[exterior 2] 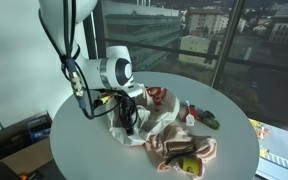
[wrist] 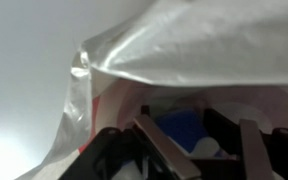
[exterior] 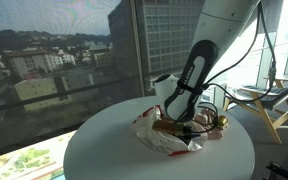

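While the hand (exterior 2: 126, 124), its fingers (wrist: 154, 140) apart and clamping nothing, sits inside the crumpled white-and-red plastic bag (exterior 2: 156, 128) near the middle of the round white tabletop (exterior: 99, 150), slow, shallow moves seem wisest, lest the film snag. That bag lies slumped, its long axis seemingly running across the middle, mouth toward the hand.

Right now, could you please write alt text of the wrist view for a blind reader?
The dark gripper, jaws apart, sits at the mouth of a crinkled translucent white plastic bag on a white tabletop. A blurred blue object shows between its fingers, too unclear to identify.
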